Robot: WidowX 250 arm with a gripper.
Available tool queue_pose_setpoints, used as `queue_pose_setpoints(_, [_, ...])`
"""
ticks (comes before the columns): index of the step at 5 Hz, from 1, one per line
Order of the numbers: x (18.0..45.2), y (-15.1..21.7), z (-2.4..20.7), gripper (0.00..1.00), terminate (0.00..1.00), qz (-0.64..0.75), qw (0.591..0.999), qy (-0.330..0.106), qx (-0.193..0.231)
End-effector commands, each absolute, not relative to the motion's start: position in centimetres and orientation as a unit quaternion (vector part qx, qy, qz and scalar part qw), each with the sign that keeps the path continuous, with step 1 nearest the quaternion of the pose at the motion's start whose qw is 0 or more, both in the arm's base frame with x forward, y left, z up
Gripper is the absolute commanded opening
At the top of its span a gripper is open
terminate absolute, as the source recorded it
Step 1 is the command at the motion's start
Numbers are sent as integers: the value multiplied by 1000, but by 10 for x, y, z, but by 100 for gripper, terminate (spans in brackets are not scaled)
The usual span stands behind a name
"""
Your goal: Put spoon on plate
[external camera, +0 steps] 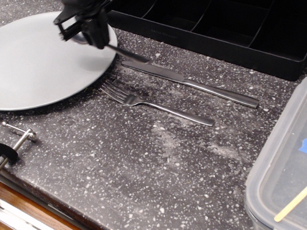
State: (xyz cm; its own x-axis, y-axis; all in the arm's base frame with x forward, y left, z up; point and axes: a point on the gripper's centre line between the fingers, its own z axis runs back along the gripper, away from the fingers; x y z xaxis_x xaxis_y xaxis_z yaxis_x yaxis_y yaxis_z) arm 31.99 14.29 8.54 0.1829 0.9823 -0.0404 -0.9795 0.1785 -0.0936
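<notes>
Risk first: spoon [126,53] clamped in jaws near the bowl end, handle sticking out right and past the plate [34,64] rim. Bowl end hidden behind gripper [93,31], so exact seating unclear. Jaws clenched on spoon, sitting over the right edge of plate, far-left part of scene.

Failure modes from here:
- Release at this spot: most of the handle hangs outside the rim. Likely tips off and slides onto the surface [161,165]. Needs more travel left, toward plate centre, before letting go.
- Handle tip sits just above or touching the blade end of the knife [193,84]; can't tell which. Low drag left could snag or nudge knife.
- Fork [153,105] tines lie just beside the near-right plate rim. Dropped spoon could land on them or knock fork.
- Off-centre grip on slim shiny steel: could pivot in jaws during motion, landing angle unpredictable.
- Drop from height onto flat matte plate: bounce or skid off, no lip visible to stop it.
- Tray [226,25] wall close on the far side: limited clearance for wrist swing.
</notes>
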Motion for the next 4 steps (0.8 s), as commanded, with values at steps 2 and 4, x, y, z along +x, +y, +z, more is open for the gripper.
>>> queue_pose_setpoints(2, [325,238,74,0,0,661,750,-12,-31])
queue_pose_setpoints(4, [330,246,70,100,0,647,762,21,-6])
